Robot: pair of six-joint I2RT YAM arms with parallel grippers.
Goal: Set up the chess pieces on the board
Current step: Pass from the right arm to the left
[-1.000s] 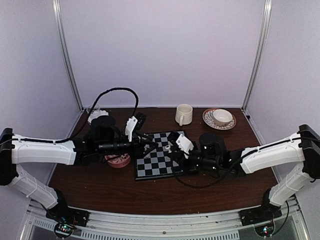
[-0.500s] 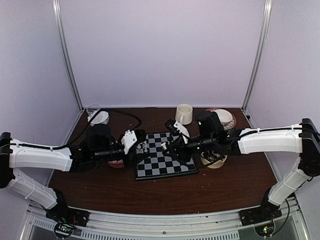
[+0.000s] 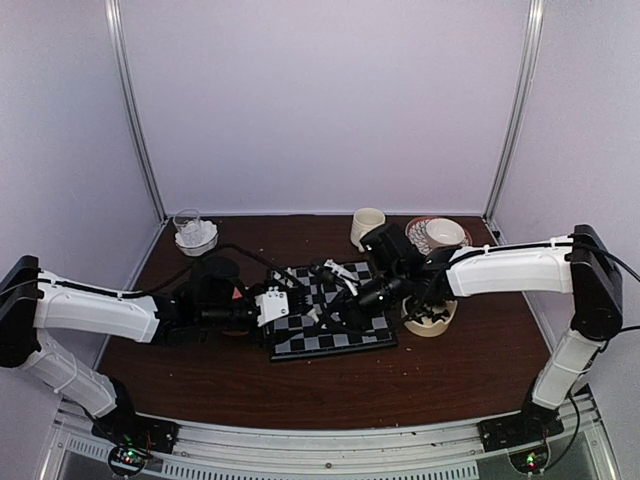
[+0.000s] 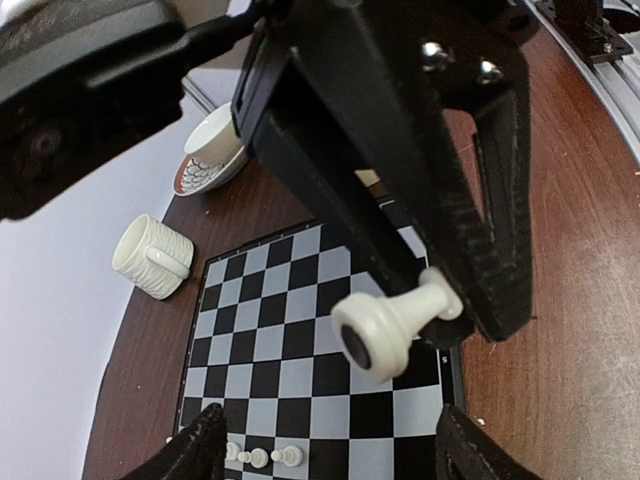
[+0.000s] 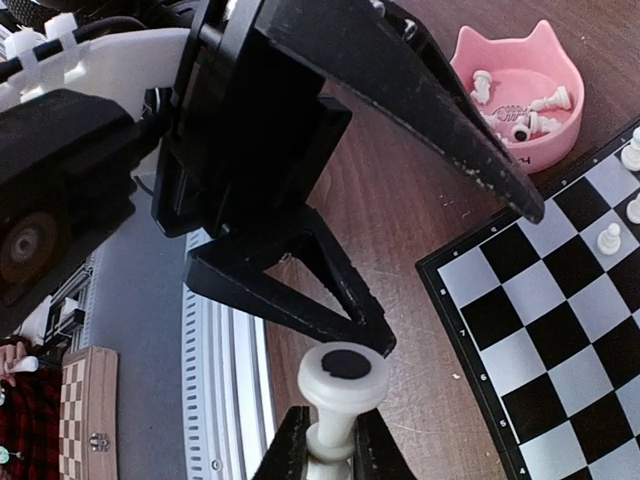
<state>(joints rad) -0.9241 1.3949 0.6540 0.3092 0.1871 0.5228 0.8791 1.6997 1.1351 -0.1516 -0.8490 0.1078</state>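
The board (image 3: 352, 332) lies in the middle of the table with a few white chess pieces (image 4: 260, 457) standing along its left edge. My right gripper (image 5: 338, 450) is shut on the stem of a white pawn (image 5: 342, 385), whose base points at the left gripper. In the left wrist view the same pawn (image 4: 390, 325) hangs over the board's near right corner. My left gripper (image 4: 335, 450) is open and faces the pawn, one of its fingertips (image 5: 378, 340) close by the base. Both grippers meet over the board's left part in the top view.
A pink cat-shaped bowl (image 5: 520, 100) with several white pieces sits left of the board. On the right stands a beige bowl (image 3: 430, 320) of dark pieces. Behind the board are a cream mug (image 3: 368, 228), a cup on a patterned saucer (image 3: 440, 236) and a glass (image 3: 195, 232).
My right arm has shifted a little left over the board with the pawn. The left gripper has opened wider and drawn nearer to it.
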